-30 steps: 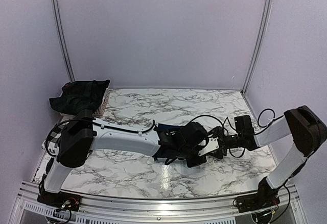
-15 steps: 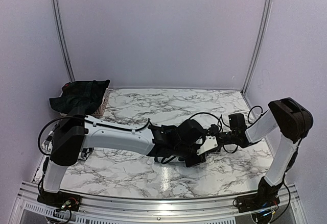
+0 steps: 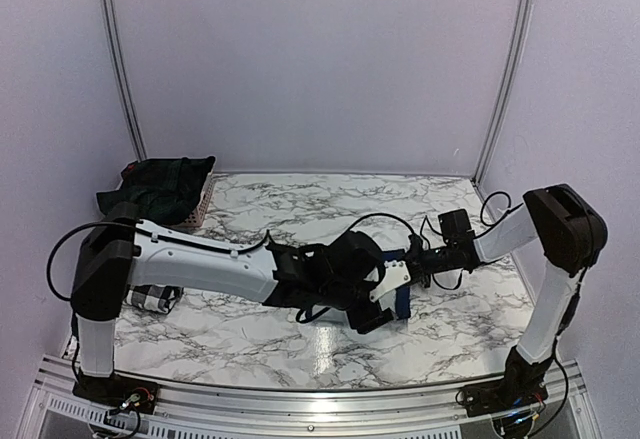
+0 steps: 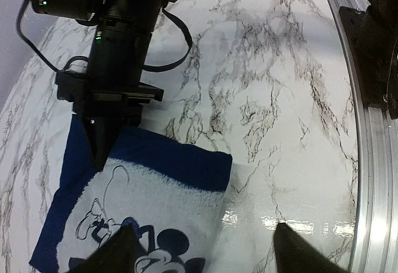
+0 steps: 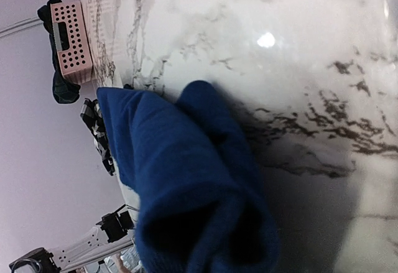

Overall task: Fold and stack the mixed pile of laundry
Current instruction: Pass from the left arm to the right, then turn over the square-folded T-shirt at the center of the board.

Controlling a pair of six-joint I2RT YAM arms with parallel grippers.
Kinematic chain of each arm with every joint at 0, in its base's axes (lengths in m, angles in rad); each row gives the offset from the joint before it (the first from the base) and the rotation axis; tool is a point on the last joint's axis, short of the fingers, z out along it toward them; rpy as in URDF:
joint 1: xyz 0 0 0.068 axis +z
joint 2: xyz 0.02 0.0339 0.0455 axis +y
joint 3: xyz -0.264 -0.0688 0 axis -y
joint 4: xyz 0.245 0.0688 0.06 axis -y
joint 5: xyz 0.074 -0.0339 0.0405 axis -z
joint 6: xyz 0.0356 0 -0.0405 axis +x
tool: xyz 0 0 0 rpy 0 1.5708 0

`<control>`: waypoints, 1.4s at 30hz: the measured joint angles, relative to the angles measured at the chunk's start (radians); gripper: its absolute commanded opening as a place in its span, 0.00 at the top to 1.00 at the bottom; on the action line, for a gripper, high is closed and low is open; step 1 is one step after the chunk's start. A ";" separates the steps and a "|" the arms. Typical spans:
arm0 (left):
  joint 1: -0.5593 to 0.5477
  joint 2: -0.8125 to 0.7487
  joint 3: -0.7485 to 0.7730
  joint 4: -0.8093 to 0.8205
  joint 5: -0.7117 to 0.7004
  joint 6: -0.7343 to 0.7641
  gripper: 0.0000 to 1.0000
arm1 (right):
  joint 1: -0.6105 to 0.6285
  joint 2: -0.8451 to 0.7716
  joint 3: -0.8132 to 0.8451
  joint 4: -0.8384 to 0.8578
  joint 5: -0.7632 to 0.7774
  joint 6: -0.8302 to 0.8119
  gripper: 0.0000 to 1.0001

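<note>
Folding looks to be the step in hand, worked at the middle of the marble tabletop [image 3: 250,209]. The other laundry waits at the left side: a dark green plaid garment [image 3: 160,184] heaped on a pink basket [image 3: 205,207] at the far corner, and a black-and-white check shirt [image 3: 150,299] under the left arm, near its base. The blue garment [image 4: 174,161], with a white cartoon-printed panel on top, lies flat in a compact, roughly rectangular shape. The right tool [image 4: 101,155] is pressed together on the blue edge farthest from the left tool, pinching the cloth; its own wrist view shows blue fabric bunched right at the fingers. The left tool [image 4: 208,253] hovers over the opposite end of the garment, fingers spread wide and holding nothing. The next move, I judge, calls for the right tool to carry its pinched edge over the panel, while the left tool pins the other end or clears away.
</note>
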 measured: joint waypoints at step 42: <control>0.220 -0.591 -0.456 -0.111 -0.384 -0.618 0.01 | 0.413 0.165 0.719 -1.115 1.026 -0.810 0.90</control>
